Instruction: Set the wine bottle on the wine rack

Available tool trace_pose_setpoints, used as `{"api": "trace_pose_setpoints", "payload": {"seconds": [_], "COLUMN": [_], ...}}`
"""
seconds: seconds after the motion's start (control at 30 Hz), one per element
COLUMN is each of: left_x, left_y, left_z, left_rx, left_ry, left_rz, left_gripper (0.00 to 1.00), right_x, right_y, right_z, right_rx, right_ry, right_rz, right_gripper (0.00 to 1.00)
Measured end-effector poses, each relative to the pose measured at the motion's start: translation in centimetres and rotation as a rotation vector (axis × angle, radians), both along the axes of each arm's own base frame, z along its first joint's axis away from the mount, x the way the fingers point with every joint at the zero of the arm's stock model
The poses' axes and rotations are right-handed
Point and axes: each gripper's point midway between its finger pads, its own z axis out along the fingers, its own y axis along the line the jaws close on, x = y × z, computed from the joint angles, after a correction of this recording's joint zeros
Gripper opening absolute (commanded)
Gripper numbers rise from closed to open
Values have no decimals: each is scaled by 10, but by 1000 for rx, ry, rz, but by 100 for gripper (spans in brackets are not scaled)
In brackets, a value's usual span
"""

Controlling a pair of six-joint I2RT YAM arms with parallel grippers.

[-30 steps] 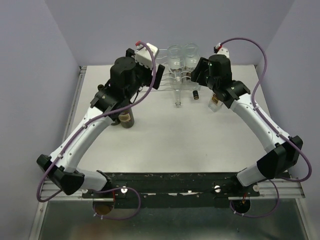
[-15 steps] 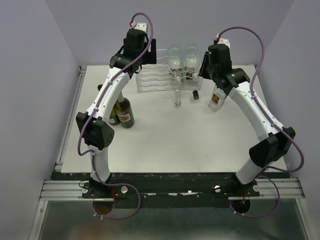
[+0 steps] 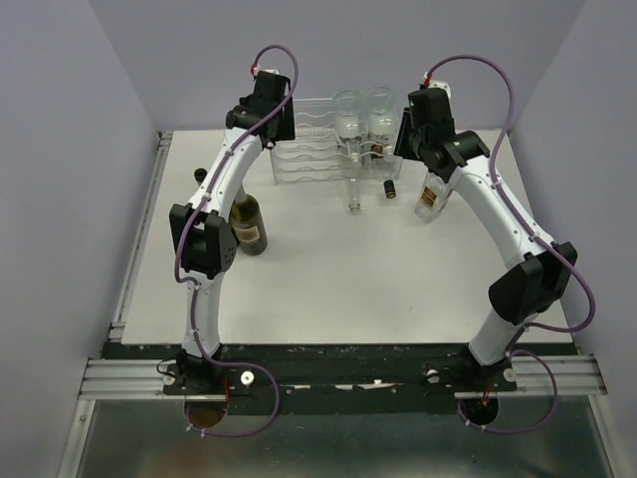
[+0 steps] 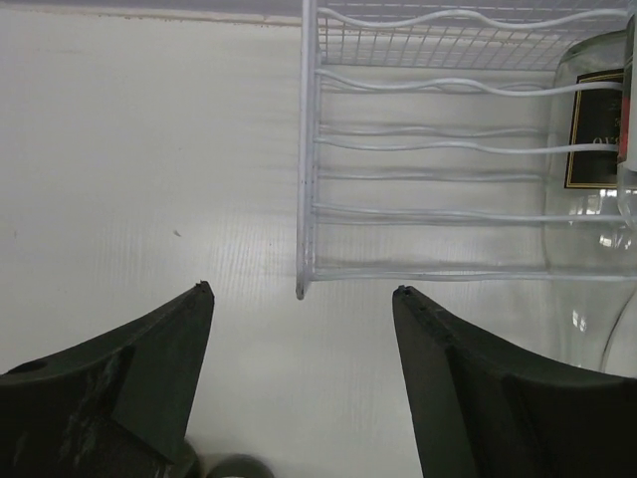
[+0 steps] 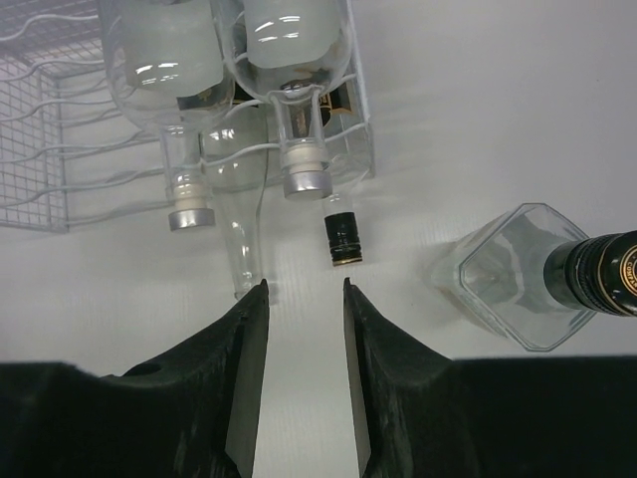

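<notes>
**Left pincer** (image 4: 301,291): the two dark fingers (image 4: 164,363) are spread wide with nothing between them. They hang over bare worktop (image 4: 139,159), just in front of the near left corner of the wine rack (image 4: 307,149). The rack's wavy white wires run off to the right, and its left bays hold nothing. A clear bottle with a black label (image 4: 595,119) lies at the right margin of this view.

**Right pincer** (image 5: 305,285): the fingers (image 5: 239,378) are drawn nearly together, leaving a narrow slot, and grip nothing. They point at the right end of the rack (image 5: 35,129). Two clear bottles (image 5: 164,50) (image 5: 294,40) lie there with their silver caps toward the camera. A third clear neck (image 5: 239,249) and a dark-capped neck (image 5: 340,239) stick out below them. A square clear bottle with a dark neck (image 5: 508,274) sits on the worktop just right of the rack.

**Overhead view**: the rack (image 3: 304,159) stands at the middle of the worktop's far edge, with one arm at each end of it. The wine bottle (image 3: 249,227), dark and labelled, stands upright near the left edge. It is well in front of the rack, beside the left arm's elbow and free of both pincers.
</notes>
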Motion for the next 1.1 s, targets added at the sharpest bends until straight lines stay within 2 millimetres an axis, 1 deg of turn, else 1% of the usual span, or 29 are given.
{"api": "trace_pose_setpoints", "payload": {"seconds": [0.07,0.13,0.37,0.43,0.57,0.77,1.03,1.1], "left_x": [2,4,10,11,11,14,15,15], "left_y": [-2,-3,-1,0,2,5,12,10], "left_z": [-9,-19,-53,-56,-55,-62,-74,-74], "left_rx": [4,4,36,44,47,36,12,-4], "left_ry": [16,31,84,87,84,97,128,131], "left_rz": [1,5,28,34,38,34,29,20], "left_gripper": [72,69,64,61,52,45,22,11], "right_x": [0,2,4,3,2,0,0,0], "right_y": [1,2,6,7,7,7,8,8], "right_z": [0,-2,-14,-16,-16,-18,-22,-23], "right_rx": [1,4,5,5,6,11,15,17], "right_ry": [3,7,42,48,56,66,80,84], "right_rz": [2,4,14,16,20,17,12,10], "right_gripper": [44,44,44,44,44,44,44,44]}}
